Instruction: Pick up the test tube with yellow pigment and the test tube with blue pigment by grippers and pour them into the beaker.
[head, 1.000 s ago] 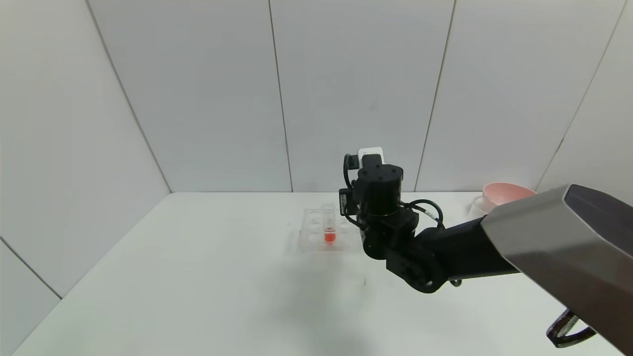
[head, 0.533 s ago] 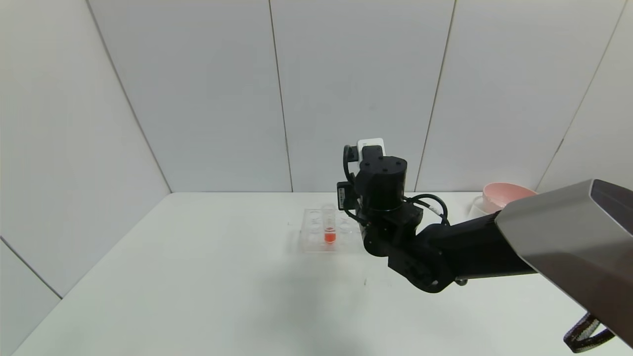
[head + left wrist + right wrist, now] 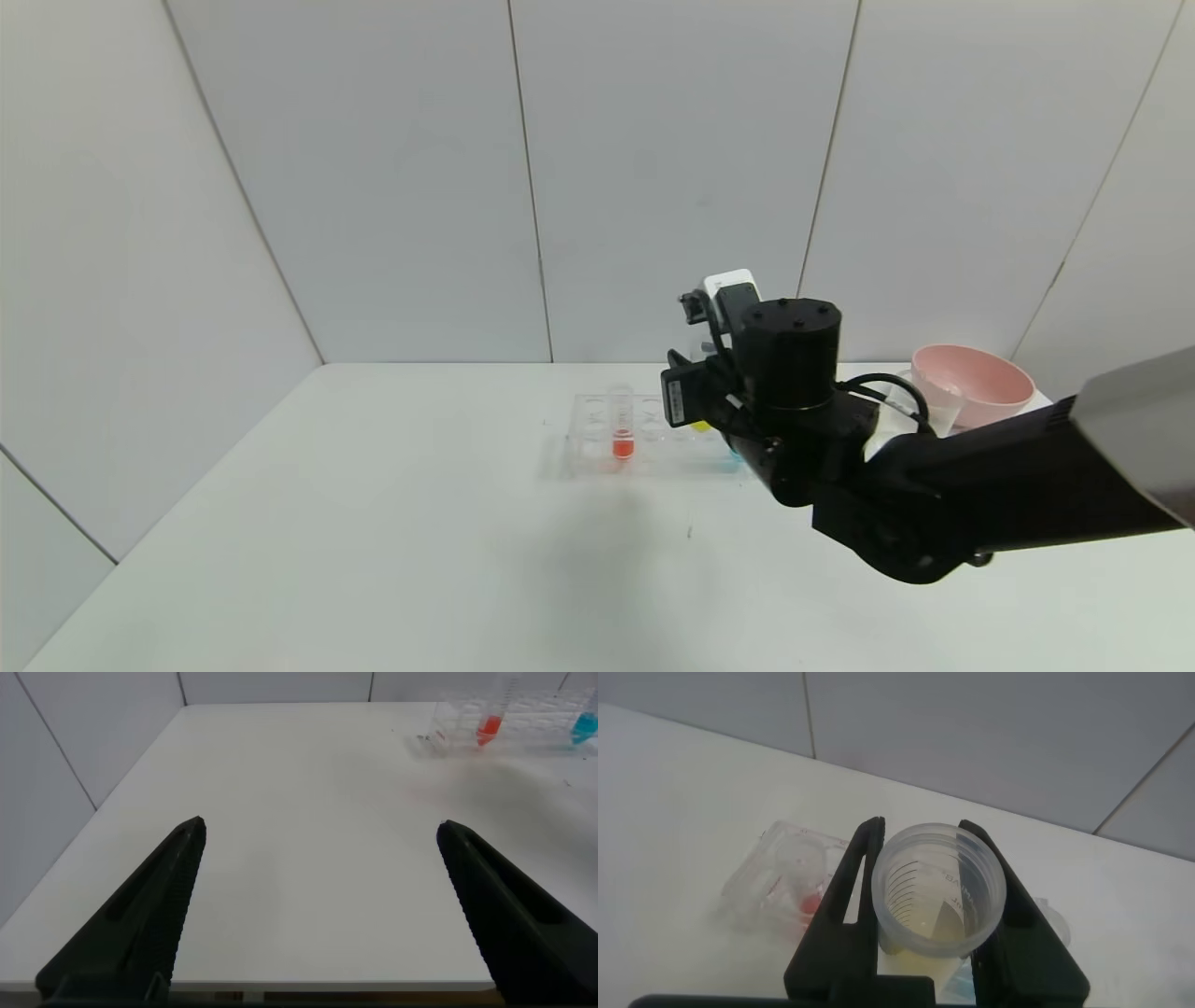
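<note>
My right gripper is shut on the test tube with yellow pigment, a clear graduated tube with pale yellow liquid at its bottom, held above the right end of the clear tube rack. In the head view the black right wrist hides the fingers and most of the tube. A cyan-blue spot shows under the wrist, and the test tube with blue pigment stands in the rack in the left wrist view. A small yellow spot shows beside the wrist; it is the bottom of the yellow tube. My left gripper is open and empty over the bare table.
A tube with orange-red liquid stands in the rack; it also shows in the left wrist view. A pink bowl sits at the back right by the wall. The table's front edge lies just under the left gripper.
My right arm has moved to the right and a little up, uncovering the right part of the rack and the pink bowl. The rack and the orange-red tube have not moved.
</note>
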Controlling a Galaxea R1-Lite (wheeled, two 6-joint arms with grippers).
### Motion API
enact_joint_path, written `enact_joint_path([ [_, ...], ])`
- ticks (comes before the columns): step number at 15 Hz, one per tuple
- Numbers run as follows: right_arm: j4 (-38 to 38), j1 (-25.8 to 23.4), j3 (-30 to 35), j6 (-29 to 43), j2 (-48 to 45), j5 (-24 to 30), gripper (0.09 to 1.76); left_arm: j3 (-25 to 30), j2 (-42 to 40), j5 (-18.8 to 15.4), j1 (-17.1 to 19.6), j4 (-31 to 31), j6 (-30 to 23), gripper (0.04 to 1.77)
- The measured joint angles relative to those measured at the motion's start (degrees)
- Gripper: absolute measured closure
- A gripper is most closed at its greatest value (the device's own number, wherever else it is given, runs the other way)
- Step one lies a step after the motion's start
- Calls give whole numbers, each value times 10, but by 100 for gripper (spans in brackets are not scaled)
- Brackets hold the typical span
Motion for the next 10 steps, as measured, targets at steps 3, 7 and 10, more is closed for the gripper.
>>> enact_joint_path([
  [3, -1, -33, 91, -1, -71, 116, 125, 0, 0, 0, 0, 0, 0, 5],
  [7, 20, -124, 173, -20, -153, 303, 125, 0, 0, 0, 0, 0, 0, 5],
  [10, 103, -205, 197, -38, -205, 452, 125, 0, 0, 0, 0, 0, 0, 5],
])
